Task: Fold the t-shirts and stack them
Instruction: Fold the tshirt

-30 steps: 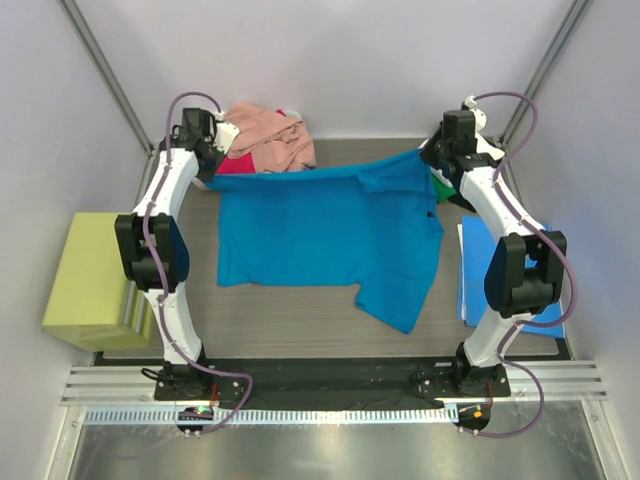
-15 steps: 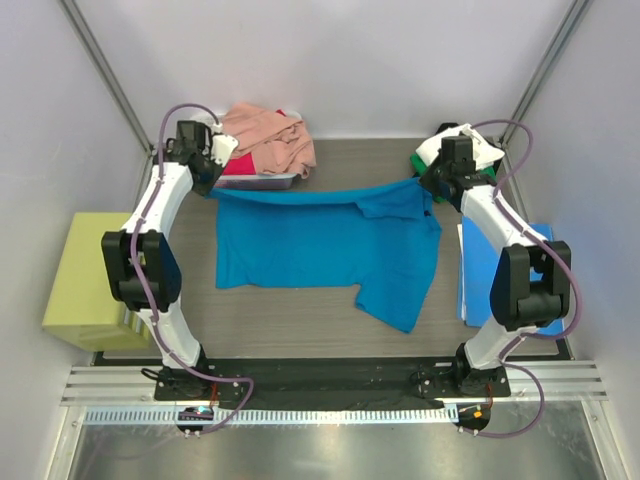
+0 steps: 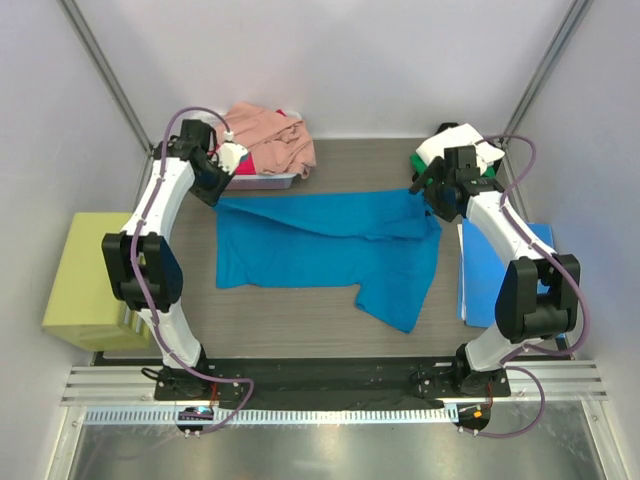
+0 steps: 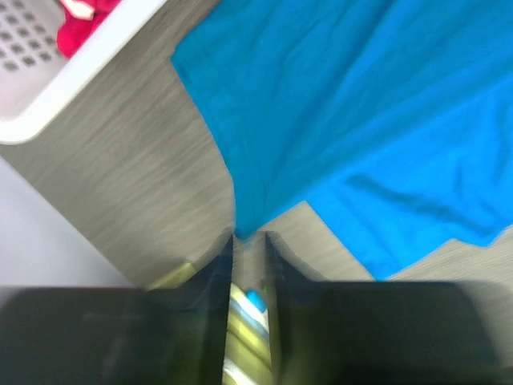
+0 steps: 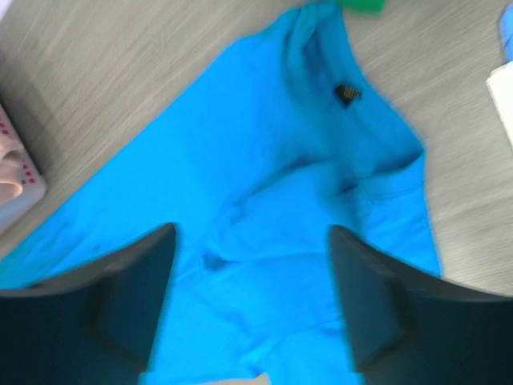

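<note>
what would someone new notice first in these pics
The bright blue t-shirt spread across the middle of the table, between the two arms. The left hand is just letting go of its far-left corner, and the right hand hangs open above its far-right end. Next comes the heap of pink and red shirts in the far-left corner.

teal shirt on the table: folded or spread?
Partly folded. The teal t-shirt lies on the table except for its raised far-left corner, its far edge lapped back over itself; one sleeve sticks out toward the arms.
</note>
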Controlling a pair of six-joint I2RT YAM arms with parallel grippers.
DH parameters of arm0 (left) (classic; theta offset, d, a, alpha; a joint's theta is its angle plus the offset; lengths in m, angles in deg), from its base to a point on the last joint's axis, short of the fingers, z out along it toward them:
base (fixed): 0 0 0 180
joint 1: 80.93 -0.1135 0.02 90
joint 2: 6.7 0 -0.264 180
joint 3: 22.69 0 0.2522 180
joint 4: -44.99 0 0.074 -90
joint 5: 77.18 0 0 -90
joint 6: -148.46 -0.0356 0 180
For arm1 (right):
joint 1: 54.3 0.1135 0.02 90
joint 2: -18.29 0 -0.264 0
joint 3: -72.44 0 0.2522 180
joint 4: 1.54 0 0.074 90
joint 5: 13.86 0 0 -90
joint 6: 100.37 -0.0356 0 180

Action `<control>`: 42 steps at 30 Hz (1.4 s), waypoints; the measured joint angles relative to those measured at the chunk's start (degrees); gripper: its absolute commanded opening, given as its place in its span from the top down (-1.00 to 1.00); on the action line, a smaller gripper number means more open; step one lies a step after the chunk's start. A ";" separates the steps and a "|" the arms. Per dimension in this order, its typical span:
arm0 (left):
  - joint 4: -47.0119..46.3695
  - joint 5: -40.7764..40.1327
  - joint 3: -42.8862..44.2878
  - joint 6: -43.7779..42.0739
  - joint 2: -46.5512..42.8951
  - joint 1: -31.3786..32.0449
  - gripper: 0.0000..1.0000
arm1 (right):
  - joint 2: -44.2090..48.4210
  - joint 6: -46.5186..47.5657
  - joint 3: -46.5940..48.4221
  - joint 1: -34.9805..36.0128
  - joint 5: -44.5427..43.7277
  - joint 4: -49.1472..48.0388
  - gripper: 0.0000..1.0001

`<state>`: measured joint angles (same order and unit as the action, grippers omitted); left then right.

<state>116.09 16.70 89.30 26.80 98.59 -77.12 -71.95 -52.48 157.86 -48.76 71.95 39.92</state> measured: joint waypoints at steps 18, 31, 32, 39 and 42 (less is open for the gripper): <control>2.71 1.51 6.97 3.76 2.51 2.36 -1.00 | -13.33 -1.81 17.14 -0.09 9.77 -1.14 -0.70; -1.97 7.50 6.36 15.47 13.88 4.52 -0.95 | -31.15 -5.05 15.87 -0.07 21.38 -7.63 -0.61; -1.90 7.74 5.64 15.78 13.88 4.63 -0.94 | -30.86 -5.07 15.21 0.02 21.35 -8.11 -0.60; -3.43 7.98 -0.31 16.33 13.46 5.55 -0.95 | -26.45 -5.05 8.15 1.68 19.89 -11.04 -0.59; -3.98 7.98 -3.85 16.22 12.96 6.01 -0.91 | -23.47 -5.03 3.28 2.78 19.54 -13.25 -0.58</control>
<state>112.11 24.68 85.46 43.01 111.56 -71.10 -95.42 -57.51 161.14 -45.98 91.49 26.68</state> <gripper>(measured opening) 0.974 0.795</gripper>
